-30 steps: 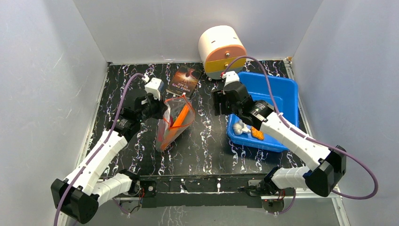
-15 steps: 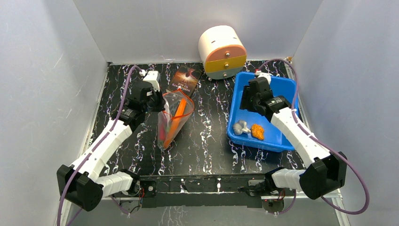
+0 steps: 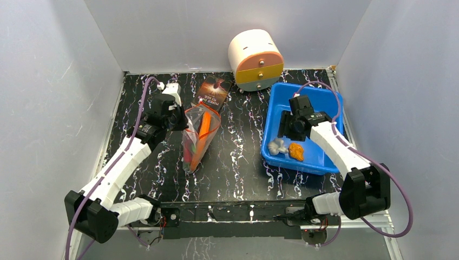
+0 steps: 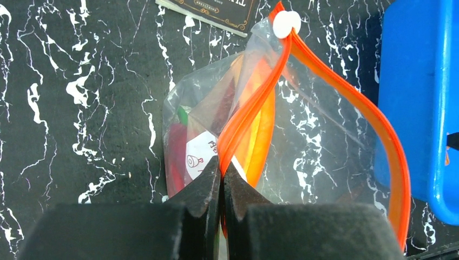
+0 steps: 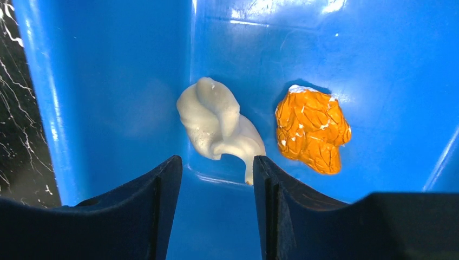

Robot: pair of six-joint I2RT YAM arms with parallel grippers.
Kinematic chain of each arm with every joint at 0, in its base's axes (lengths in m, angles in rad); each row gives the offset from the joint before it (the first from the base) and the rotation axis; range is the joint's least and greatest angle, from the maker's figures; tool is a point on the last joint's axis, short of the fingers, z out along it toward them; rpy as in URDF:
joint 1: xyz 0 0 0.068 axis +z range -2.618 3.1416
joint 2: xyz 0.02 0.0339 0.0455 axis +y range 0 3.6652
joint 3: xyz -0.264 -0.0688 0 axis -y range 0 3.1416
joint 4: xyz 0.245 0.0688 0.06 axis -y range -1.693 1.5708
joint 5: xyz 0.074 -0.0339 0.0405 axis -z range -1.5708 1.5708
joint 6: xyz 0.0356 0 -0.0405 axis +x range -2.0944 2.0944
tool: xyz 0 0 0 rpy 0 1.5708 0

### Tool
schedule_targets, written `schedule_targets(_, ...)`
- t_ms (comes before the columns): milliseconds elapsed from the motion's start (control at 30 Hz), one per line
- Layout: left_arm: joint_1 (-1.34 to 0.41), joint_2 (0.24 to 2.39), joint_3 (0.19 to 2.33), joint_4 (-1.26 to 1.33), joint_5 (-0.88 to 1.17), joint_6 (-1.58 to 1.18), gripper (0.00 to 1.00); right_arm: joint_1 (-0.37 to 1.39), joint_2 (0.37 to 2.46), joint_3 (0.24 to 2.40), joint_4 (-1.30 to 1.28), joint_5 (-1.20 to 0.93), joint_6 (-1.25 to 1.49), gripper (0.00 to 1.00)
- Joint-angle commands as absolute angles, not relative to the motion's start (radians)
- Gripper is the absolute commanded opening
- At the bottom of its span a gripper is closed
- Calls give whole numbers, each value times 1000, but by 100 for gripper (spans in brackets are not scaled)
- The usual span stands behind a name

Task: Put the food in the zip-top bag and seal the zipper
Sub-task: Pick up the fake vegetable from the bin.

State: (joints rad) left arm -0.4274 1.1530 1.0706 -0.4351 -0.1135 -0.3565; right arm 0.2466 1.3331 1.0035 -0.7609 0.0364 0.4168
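Two grippers: left gripper (image 4: pixel 221 169) pinched shut, right gripper (image 5: pixel 216 165) parted with nothing between its jaws.
Left jaws: closed tight on the zipper (image 4: pixel 254 103), nipping the red-orange strip partway along one side.
Zipper beyond the left jaws: from the pinch, that side runs straight up to a white slider tab (image 4: pixel 286 24); from there the other bows out to the right in a wide loop — so the mouth gapes open.
Zip-top bag: the clear pouch (image 4: pixel 325 124) hangs from the left jaws and slopes down to the marbled black table (image 3: pixel 238 157), as the top view shows.
Food in the bag: an orange curved slice (image 4: pixel 260 135), a red piece (image 4: pixel 176 149) and a bit of green (image 4: pixel 182 115) show through the plastic just beyond the left fingertips.
Right jaws: they point down into the blue tray (image 5: pixel 108 81), with a clear gap between them.
Food at the right jaws: the white lump (image 5: pixel 216 122) lies on the tray floor just past the tips and in line with the gap, its thin tail close to the right-hand finger; whether it touches I cannot tell.
Next to it: a crinkled orange piece (image 5: pixel 313 130) lies just beside the lump, outside the line of the jaws.
Farther out: a dark paperback book (image 3: pixel 212 92) lies behind the bag, and a round white-and-yellow drawer unit (image 3: pixel 255 54) stands at the back wall.
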Motion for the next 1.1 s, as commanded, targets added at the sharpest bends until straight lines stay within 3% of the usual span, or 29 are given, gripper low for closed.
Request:
schedule_targets(0, -425, 1154, 1155, -490, -93, -371, 0, 240, 1339, 980, -651, 7, 382, 48)
schedule_targets(467, -425, 1132, 1144, -462, 5, -348, 0, 229, 1482, 940, -555, -31, 317, 49)
schedule_targets(600, -425, 1129, 1137, -463, 25, -340, 0, 226, 1514, 957, -555, -31, 301, 37)
schedule_targets(767, -425, 1100, 1120, -452, 28, -321, 0, 225, 1500, 953, -539, 3, 297, 11)
schedule_targets(900, -425, 1080, 1110, -453, 41, -302, 0, 225, 1457, 960, -554, 21, 309, 2)
schedule_targets(1067, -425, 1072, 1103, -433, 83, -282, 0, 225, 1437, 1014, -640, 85, 328, 0)
